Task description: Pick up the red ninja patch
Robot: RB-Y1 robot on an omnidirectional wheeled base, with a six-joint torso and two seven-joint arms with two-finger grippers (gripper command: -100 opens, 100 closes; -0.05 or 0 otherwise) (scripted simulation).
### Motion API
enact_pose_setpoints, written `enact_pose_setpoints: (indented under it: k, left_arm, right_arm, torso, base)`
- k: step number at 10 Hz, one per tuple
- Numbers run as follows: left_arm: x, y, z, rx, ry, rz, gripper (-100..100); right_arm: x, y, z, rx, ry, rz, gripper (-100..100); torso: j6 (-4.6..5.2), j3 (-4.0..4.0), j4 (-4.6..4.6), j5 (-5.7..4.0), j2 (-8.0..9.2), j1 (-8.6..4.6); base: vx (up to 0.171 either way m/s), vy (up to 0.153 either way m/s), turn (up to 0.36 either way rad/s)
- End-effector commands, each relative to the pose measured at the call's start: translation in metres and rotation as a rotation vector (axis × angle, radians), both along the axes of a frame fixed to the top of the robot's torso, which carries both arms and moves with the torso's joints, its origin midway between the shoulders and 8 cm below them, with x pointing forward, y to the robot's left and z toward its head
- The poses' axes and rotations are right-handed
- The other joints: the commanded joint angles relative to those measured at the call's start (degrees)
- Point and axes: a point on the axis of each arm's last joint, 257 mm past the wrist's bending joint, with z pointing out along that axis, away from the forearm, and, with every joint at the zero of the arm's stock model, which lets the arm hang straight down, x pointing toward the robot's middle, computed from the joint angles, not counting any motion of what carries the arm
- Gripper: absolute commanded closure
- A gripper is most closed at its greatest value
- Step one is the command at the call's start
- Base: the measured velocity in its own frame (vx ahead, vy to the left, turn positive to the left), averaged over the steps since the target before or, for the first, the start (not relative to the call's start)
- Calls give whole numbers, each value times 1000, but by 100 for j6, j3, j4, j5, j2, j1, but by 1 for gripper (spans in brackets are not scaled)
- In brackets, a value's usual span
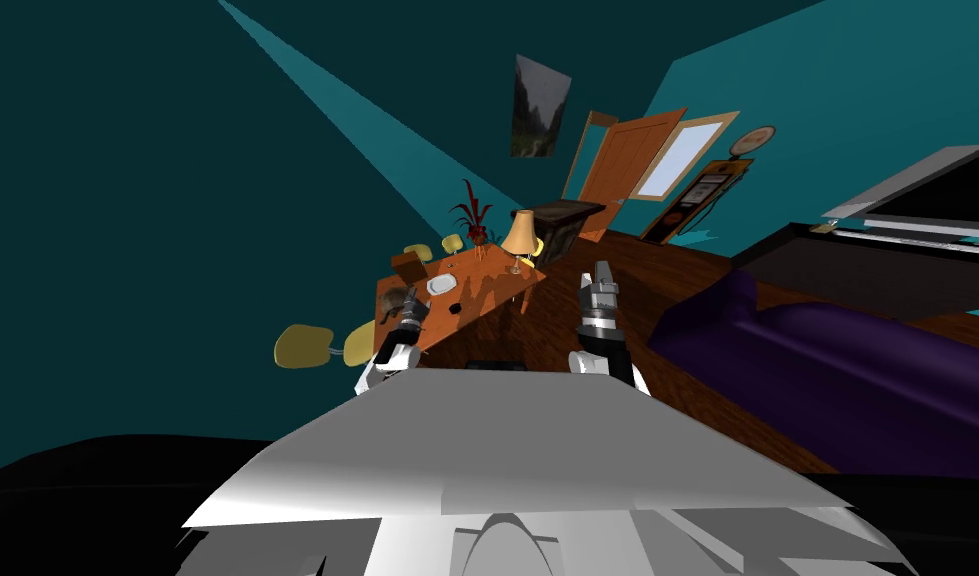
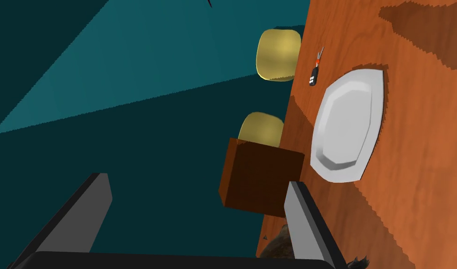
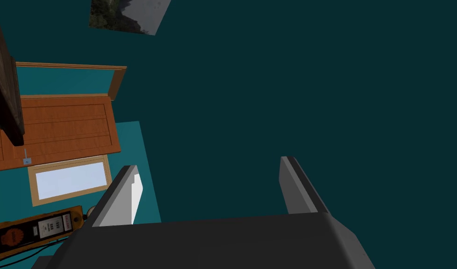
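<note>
Lowering the left jaws, apart like the right jaws, on the near side of the plate point(image 2: 348, 126) onto the dark patch near the table's front edge works best.

Count, one orange wooden tabletop point(image 2: 423, 196). One white octagonal plate point(image 2: 346, 126). One dark brown box point(image 2: 262, 180). One small black key fob with a red tag point(image 2: 313, 76). One tan-shaded lamp point(image 1: 519, 235). One red-leaved potted plant point(image 1: 472, 215). Four yellow rounded chair backs point(image 1: 302, 345).
</note>
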Motion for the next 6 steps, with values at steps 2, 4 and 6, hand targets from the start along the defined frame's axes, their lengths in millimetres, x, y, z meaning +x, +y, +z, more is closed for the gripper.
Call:
enact_pose_setpoints:
  k: [2, 4, 6]
  left_arm:
    - [0, 11, -25, -26, 83, 12, -100]
    - [0, 23, -48, -52, 153, 26, -100]
    - [-2, 23, -57, -56, 187, 26, -100]
  right_arm:
    - [0, 0, 0, 0, 0, 0, 0]
    - [0, 0, 0, 0, 0, 0, 0]
    - [0, 0, 0, 0, 0, 0, 0]
  torso:
    - [-1, -1, 0, -2, -2, -10]
    - [0, -1, 0, -2, -3, -5]
    - [0, 0, 0, -1, -1, -2]
  base:
    - [-6, 21, -45]
    - [-13, 38, -71]
    - [-6, 25, -25]
